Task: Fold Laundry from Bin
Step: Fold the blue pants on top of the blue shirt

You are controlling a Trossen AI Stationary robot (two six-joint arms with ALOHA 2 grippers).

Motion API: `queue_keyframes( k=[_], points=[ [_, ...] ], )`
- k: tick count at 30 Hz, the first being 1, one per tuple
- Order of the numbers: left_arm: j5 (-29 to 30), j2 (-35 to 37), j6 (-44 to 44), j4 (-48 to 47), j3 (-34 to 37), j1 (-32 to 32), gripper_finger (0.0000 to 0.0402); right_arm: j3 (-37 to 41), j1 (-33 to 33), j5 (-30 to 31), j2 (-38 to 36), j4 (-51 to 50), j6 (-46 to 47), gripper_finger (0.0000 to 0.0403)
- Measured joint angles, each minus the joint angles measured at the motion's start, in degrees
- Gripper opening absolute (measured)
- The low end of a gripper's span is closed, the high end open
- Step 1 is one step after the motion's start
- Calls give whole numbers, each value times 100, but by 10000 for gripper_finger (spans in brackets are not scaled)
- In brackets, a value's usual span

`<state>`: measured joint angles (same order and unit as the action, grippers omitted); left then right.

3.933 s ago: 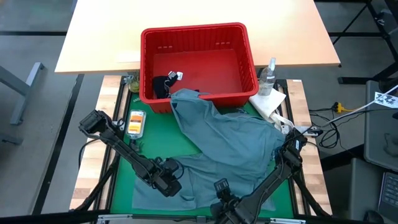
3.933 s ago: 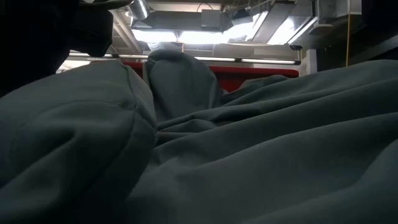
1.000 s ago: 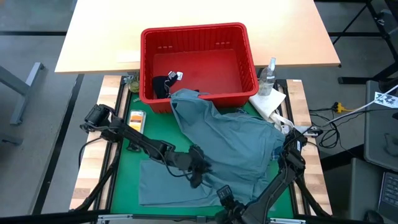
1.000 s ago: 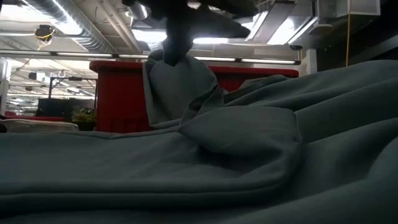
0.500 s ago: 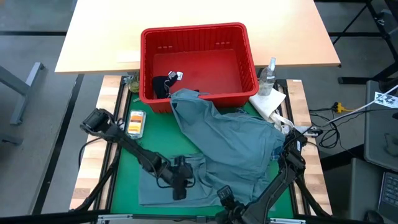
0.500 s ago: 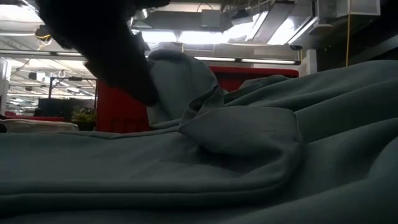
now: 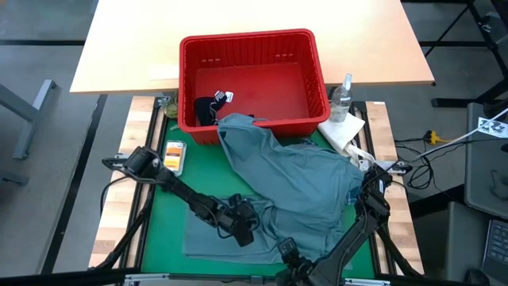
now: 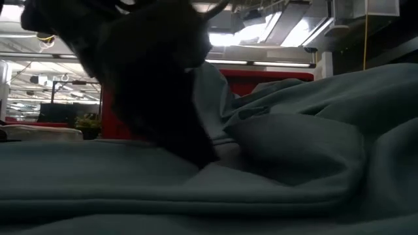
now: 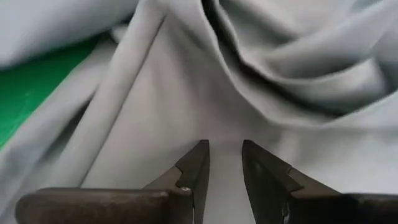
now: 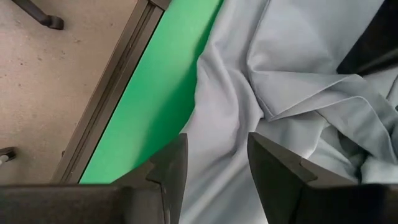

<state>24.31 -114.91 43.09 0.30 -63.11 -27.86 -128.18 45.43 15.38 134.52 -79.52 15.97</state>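
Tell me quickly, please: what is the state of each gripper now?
Left gripper: open with a narrow gap, over the grey-blue garment, holding nothing.
Right gripper: open, above the same garment, holding nothing.

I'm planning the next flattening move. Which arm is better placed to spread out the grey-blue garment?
The left. Its gripper hangs over the grey-blue garment near the cloth's middle, fingers slightly apart above a fold. The right gripper waits open at the table's near edge.

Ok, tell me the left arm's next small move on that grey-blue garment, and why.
Probably lower and close: the left gripper hovers over the grey-blue garment with its jaws slightly apart and no cloth between them, so nothing is held yet.
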Motion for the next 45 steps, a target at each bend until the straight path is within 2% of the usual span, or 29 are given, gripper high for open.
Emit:
queue_keyframes(
  k=[9, 15, 24, 27, 32, 37, 41, 45],
  points=[
    [-427, 125, 0, 191, 0, 10, 90, 0, -1, 1, 0, 2, -1, 168],
    [-258, 125, 26, 431, 4, 98, 90, 0, -2, 52, 0, 3, -2, 168],
    [-124, -63, -15, 2280, 4, 416, 90, 0, -7, 54, 0, -1, -62, 168],
    [-345, -203, -4, 2392, 5, 444, 90, 0, 21, -54, 0, -6, -151, 168],
    [-903, 21, -590, 2415, 9, 384, 88, 0, 218, -74, 0, -91, -139, 168],
    [-1019, 591, -1273, 1863, 4, 194, 74, 0, 617, -88, 2, -347, 368, 168],
    [-1029, 1051, -1168, 934, 4, -121, 66, 0, 995, -31, 2, -667, 1114, 168],
    [-1034, 1141, -744, 237, 0, -653, 61, 1, 1346, 591, 2, -844, 1889, 168]
  ],
)
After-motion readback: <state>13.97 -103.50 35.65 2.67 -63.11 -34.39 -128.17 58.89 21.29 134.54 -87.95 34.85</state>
